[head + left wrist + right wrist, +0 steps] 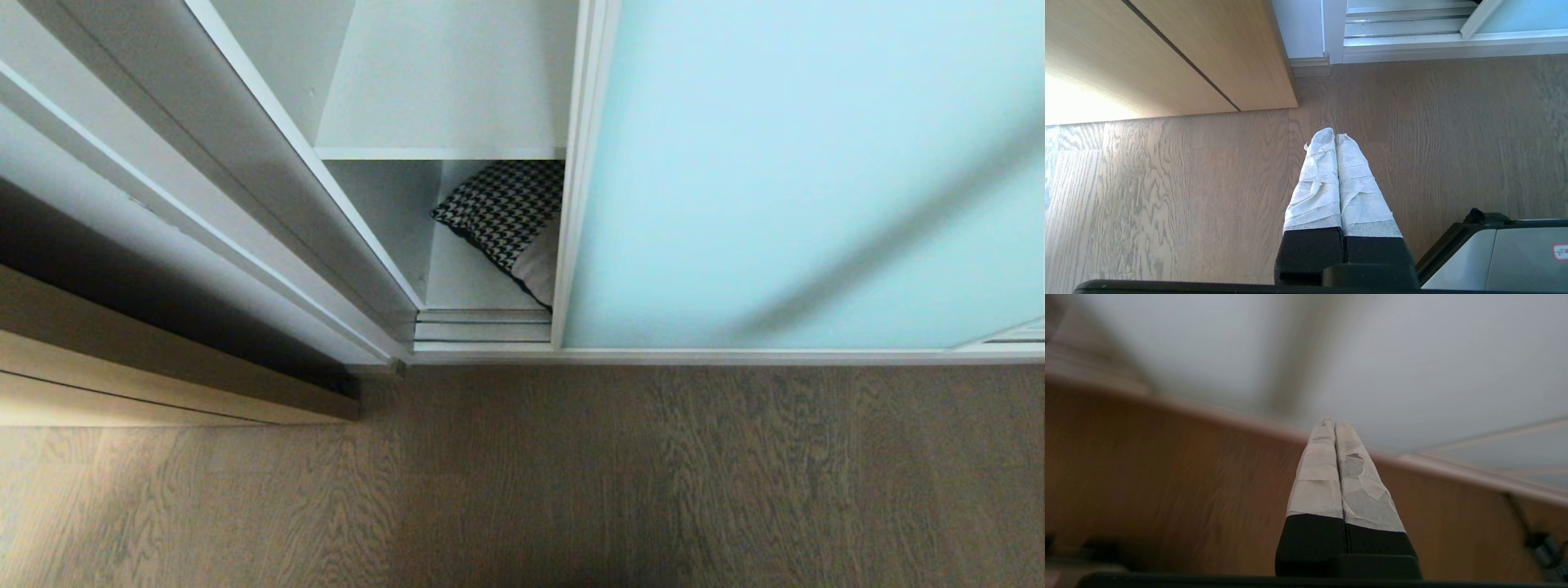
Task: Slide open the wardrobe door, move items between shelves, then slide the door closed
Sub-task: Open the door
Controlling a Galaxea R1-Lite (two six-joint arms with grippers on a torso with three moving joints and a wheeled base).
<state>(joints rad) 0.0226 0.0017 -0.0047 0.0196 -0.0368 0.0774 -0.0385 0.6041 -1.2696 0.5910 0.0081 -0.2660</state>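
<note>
Sliding wardrobe door (800,171) stands part open, gap at 9 o'clock of it. Cushion (506,216) lies on the lower shelf (461,282), its right side hidden behind the door. My right gripper (1334,424) and left gripper (1335,136) are both pressed together, empty. Judgement: widen the gap next. Right wrist view is smeared.

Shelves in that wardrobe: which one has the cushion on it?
The lower white shelf holds the houndstooth cushion, partly behind the frosted aqua sliding door; the upper white shelf looks bare.
</note>
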